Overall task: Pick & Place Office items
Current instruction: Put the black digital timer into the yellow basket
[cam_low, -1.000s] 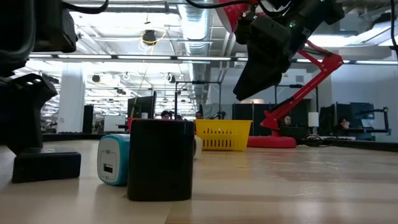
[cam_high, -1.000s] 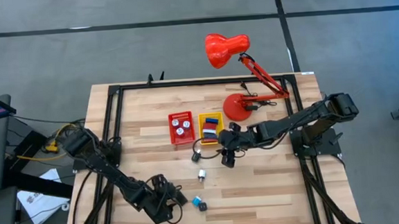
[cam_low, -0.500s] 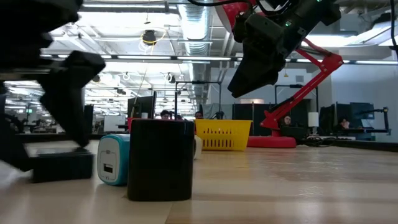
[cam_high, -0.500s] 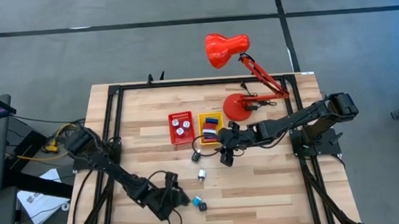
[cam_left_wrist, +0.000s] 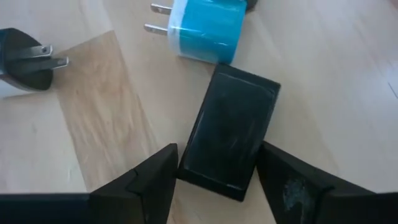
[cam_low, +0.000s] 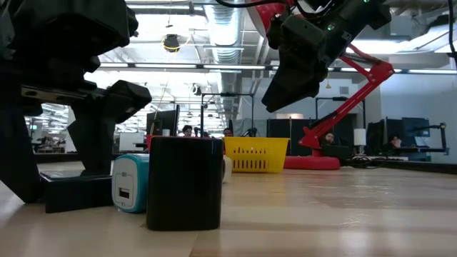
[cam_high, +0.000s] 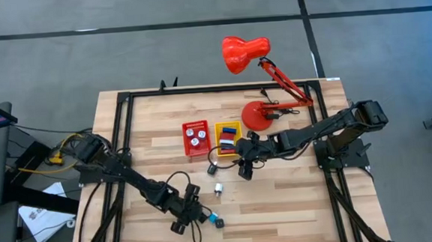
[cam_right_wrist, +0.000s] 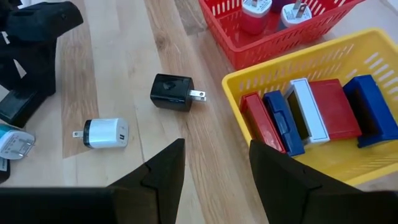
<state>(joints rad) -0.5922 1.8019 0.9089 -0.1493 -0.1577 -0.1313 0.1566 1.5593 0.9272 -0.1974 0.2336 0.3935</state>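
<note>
At the left of the desk, near its front edge, the left gripper is set low over a flat black rectangular piece, one finger brought down on each long side of it, seemingly so that it can be pinched across its narrow width; the jaws are seen partly open and straddling the piece, and a firm grip cannot be confirmed. Just beyond that piece a light blue plug adapter is laid on its side, and a black cube charger stands just beside it. Farther toward the middle, a white adapter and a black plug adapter are left loose on the wood, apparently yet to be sorted. The red bin is seen holding red and white plugs, the yellow bin red, blue and white blocks. At the right, the right gripper is held above the desk beside the yellow bin, jaws partly open and empty.
</note>
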